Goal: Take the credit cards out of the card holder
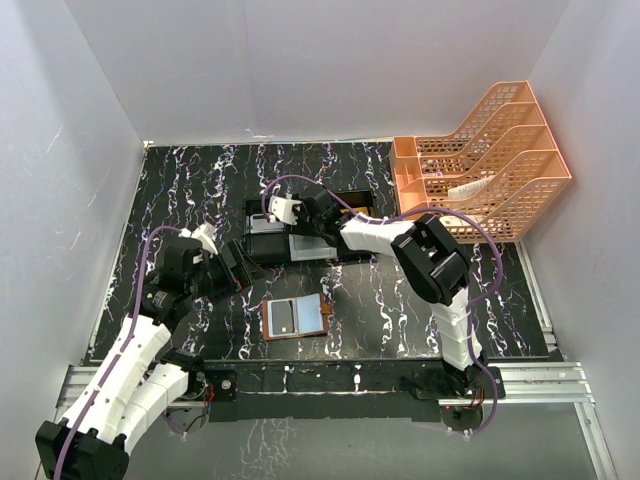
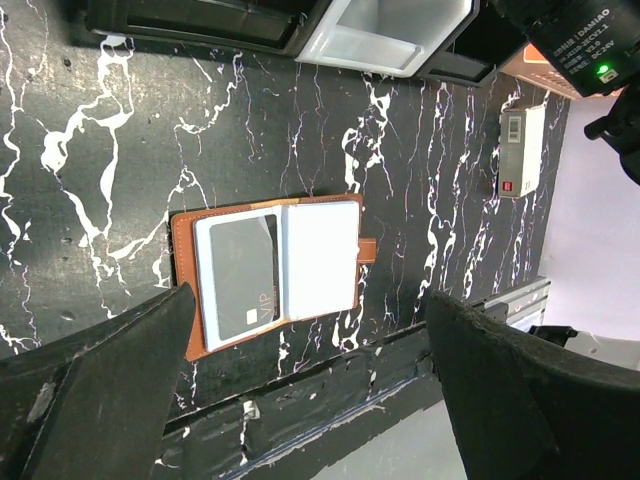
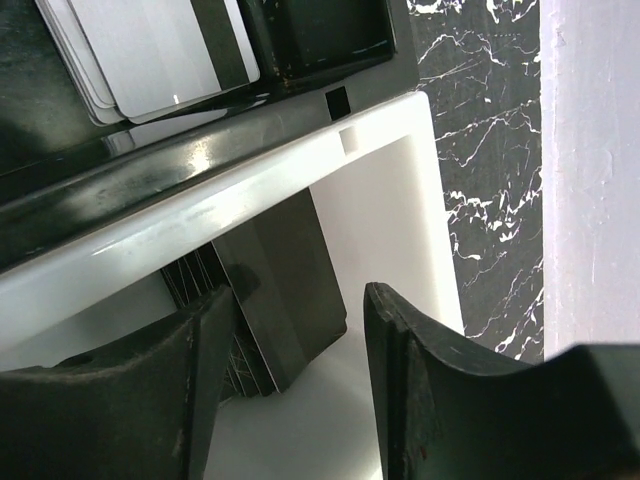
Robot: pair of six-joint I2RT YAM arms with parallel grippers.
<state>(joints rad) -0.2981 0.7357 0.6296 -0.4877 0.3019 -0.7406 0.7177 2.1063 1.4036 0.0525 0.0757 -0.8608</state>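
The brown card holder [image 1: 295, 317] lies spread open near the table's front edge. In the left wrist view the holder [image 2: 185, 250] shows a dark grey card marked VIP [image 2: 240, 275] in its left pocket and a pale grey-blue pocket [image 2: 320, 255] on the right, clasp tab [image 2: 367, 250] beside it. My left gripper [image 1: 243, 268] is open and empty, above and left of the holder [image 2: 310, 400]. My right gripper [image 1: 278, 212] is open over the black-and-white tray [image 1: 262, 228]. A dark card [image 3: 290, 290] lies in the white compartment under its spread jaws [image 3: 300, 330]. Pale cards [image 3: 150, 50] are stacked in a black compartment.
A white box with a red mark [image 2: 520, 150] shows above and right of the holder in the left wrist view. Peach stacked mesh trays [image 1: 490, 160] stand at the back right. White walls close in three sides. The metal rail [image 1: 330, 378] runs along the front.
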